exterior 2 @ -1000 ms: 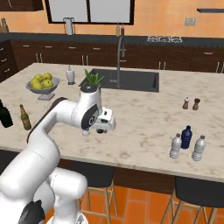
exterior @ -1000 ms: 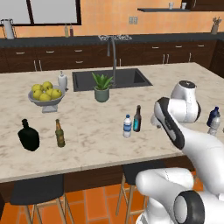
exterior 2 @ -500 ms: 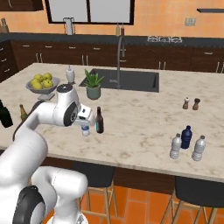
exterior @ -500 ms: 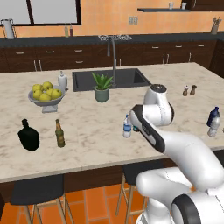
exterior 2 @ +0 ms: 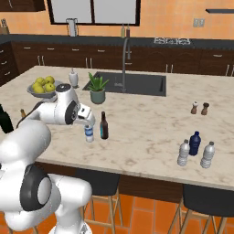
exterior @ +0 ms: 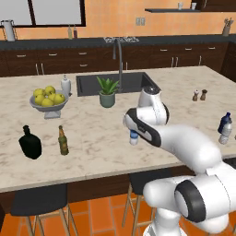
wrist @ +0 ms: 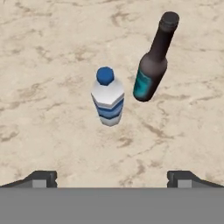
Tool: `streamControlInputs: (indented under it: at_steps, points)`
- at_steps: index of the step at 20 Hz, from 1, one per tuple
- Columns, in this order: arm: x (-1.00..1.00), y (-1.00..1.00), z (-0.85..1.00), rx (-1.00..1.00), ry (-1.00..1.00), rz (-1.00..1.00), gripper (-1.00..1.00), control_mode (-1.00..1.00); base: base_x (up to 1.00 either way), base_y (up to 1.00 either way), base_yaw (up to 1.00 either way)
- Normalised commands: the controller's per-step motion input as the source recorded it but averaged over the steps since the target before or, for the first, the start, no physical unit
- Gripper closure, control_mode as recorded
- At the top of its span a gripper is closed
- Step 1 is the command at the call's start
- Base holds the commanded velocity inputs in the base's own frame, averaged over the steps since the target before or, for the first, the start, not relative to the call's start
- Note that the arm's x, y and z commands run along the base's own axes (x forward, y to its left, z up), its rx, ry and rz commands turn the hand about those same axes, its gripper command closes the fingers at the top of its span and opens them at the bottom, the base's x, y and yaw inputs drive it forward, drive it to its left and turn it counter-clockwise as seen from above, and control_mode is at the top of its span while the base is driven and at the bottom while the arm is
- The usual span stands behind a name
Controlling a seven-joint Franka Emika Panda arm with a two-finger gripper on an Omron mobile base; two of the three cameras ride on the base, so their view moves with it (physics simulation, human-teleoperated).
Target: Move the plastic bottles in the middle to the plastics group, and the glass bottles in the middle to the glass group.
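My end effector [wrist: 112, 177] hung spread wide above the blue-labelled plastic bottle [wrist: 108, 97], beside the brown glass bottle [wrist: 152, 61] on the counter [wrist: 48, 65], aligned for grasping.

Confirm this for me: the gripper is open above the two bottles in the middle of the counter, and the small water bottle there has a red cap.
Not quite. The gripper is open above both bottles, but the small water bottle has a blue cap, as the hand view shows. The dark brown bottle with the cyan label stands beside it.
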Motion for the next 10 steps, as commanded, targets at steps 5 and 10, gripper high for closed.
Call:
streamControlInputs:
  at_steps: [5, 10]
  points:
    - [0.39, -0.03, -0.04, 0.00, 0.00, -0.12, -1.00, -1.00, 0.00, 0.00, 0.00]
    - [0.22, -0.02, -0.15, 0.05, 0.00, -0.14, -1.00, -1.00, 0.00, 0.00, 0.00]
